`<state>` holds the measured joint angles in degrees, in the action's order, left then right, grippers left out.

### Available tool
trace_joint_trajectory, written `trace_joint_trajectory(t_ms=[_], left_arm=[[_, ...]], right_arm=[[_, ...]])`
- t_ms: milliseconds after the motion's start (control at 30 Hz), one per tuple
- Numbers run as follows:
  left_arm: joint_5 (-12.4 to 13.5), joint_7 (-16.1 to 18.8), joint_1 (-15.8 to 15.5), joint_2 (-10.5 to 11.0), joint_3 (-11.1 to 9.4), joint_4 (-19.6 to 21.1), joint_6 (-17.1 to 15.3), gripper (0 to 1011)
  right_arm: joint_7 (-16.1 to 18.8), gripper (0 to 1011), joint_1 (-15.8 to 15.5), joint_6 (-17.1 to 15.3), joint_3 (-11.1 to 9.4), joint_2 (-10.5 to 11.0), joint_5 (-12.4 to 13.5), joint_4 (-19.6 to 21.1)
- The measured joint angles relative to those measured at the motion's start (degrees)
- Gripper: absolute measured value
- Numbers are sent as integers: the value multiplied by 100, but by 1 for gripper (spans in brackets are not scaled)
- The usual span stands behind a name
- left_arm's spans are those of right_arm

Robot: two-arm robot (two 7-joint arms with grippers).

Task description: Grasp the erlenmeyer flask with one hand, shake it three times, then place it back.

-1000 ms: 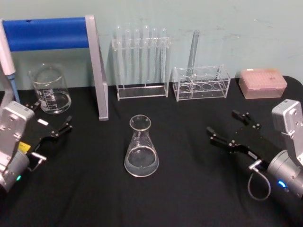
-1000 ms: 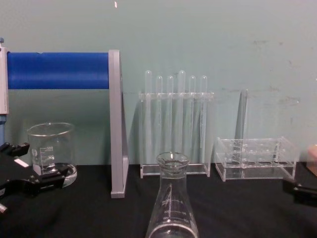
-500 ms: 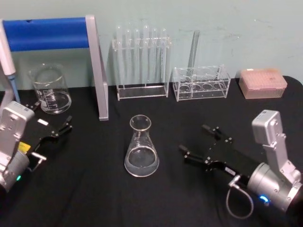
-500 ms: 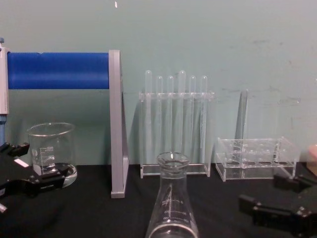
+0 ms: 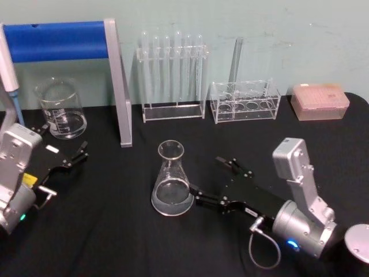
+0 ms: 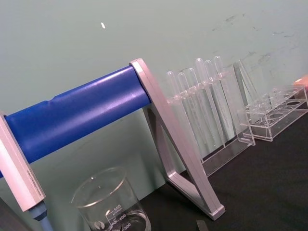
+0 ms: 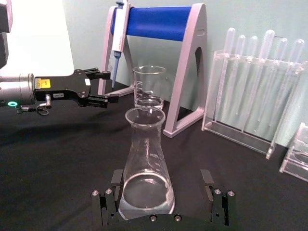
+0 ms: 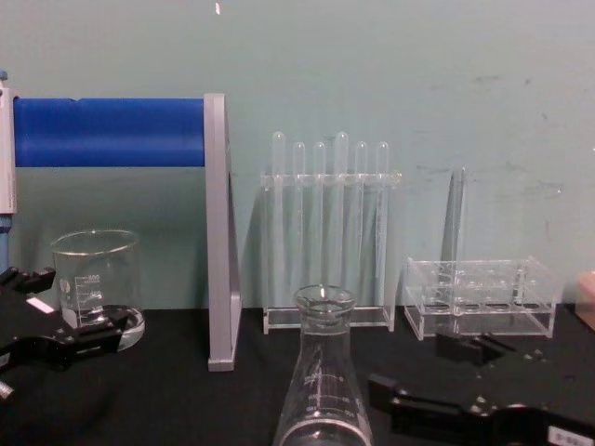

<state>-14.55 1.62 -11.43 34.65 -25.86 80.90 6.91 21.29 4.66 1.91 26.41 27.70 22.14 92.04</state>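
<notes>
The erlenmeyer flask (image 5: 172,183) is standing upright on the black table (image 5: 115,236), near the middle and well in front of the test tube rack (image 5: 172,78) at the far side. A little clear liquid is lying in its wide base. The right gripper (image 5: 206,175) is moving in high on the flask's right with its jaws spread wide. In the right wrist view the flask's base is sitting partly between the two black fingers (image 7: 109,199), closer to one than the other, and neither is visibly pressing the glass. It is holding nothing. The left gripper (image 5: 60,144) is resting parked and empty at the left edge of the table, just in front of the beaker (image 5: 62,109), its jaws also parted. The flask is probably going to handle as a light, rigid object, since it is thin glass with very little liquid, but also as a slippery and breakable one. A hard squeeze is risking a crack. The cone's slope is likely to make closing fingers slide upward, or push the flask down and out of the grip. Taking hold low on the cone is looking awkward, because the glass is widest and steepest there. A better hold, to my judgement, is higher up, where the cone is narrowing into the neck below the flared lip. The fingers would be spanning less glass there, and the lip would be helping to stop the flask slipping down during shaking.
</notes>
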Motion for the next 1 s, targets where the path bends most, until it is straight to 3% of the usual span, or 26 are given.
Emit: trace_joint_trajectory(t_ms=[1000], left_arm=[[0, 0, 0, 0, 0, 0, 0, 1001]], right_arm=[[148, 1000, 768, 115, 170, -1111, -705, -1067]])
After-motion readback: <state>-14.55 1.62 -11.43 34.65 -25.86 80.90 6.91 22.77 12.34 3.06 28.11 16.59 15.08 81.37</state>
